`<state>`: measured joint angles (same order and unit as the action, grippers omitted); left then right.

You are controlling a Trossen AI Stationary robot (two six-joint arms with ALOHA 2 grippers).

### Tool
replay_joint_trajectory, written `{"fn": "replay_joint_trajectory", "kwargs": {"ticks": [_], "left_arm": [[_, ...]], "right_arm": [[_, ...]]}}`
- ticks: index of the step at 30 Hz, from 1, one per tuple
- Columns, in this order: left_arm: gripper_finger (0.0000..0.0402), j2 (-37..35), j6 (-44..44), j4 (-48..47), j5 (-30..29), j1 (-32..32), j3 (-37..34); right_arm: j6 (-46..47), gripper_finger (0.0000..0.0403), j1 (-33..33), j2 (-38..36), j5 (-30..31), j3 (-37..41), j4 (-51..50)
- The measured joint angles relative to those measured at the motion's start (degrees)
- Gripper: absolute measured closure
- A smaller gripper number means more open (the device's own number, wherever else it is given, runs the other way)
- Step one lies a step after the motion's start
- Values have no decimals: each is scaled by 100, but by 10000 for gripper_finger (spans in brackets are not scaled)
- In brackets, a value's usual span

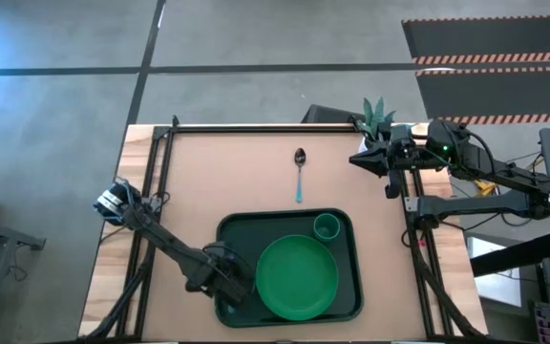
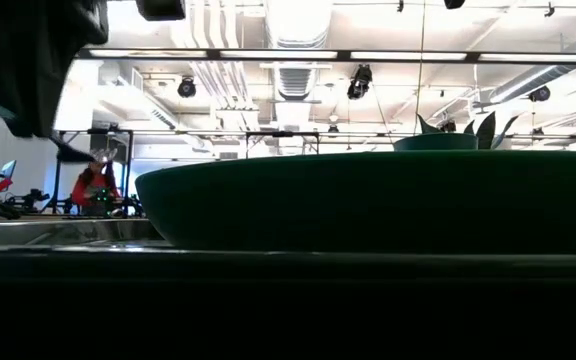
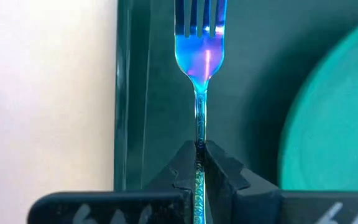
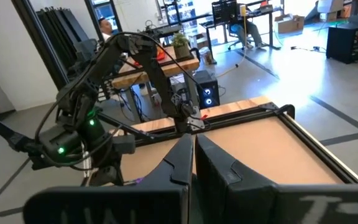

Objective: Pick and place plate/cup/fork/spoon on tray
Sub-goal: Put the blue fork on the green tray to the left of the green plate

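Observation:
The dark green tray (image 1: 345,222) lies at the table's near middle. The bright green plate (image 1: 297,277) and the small green cup (image 1: 327,226) stand on it. My left gripper (image 1: 238,290) hangs over the tray's left part, shut on the fork (image 3: 201,37), whose tines point away from the wrist over the tray floor (image 3: 160,93), left of the plate (image 3: 334,124). The spoon (image 1: 299,172) lies flat on the table beyond the tray, bowl toward the far edge. My right gripper (image 1: 359,159) is shut and empty at the table's far right. My left gripper pinches the fork's handle (image 3: 199,134) between its two fingers, a little below the neck. The fork runs on straight ahead of the fingers, tines foremost, over the tray's left part. The frames do not show whether it rests on the tray floor.
A white pot with a spiky green plant (image 1: 378,115) stands at the far right corner, beside my right gripper. Black frame rails (image 1: 160,162) run along the table's left, right and far edges. In the low view the tray's rim (image 2: 368,210) fills the foreground.

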<state>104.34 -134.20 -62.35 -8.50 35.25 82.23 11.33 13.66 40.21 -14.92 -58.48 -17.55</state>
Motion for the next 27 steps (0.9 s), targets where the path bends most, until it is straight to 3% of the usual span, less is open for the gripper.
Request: {"fn": "replay_joint_trajectory", "kwargs": {"ticks": [4,13,27], "left_arm": [[402,30,0,112,-6,0,-292],[402,28,4,1349,-12,-32,-1099],[401,35,110,1865,-80,-51,-1696]], "right_arm": [[2,394,0,0,0,0,-12],[2,394,0,-2,0,0,1],[4,394,1,-2,2,0,25]]}}
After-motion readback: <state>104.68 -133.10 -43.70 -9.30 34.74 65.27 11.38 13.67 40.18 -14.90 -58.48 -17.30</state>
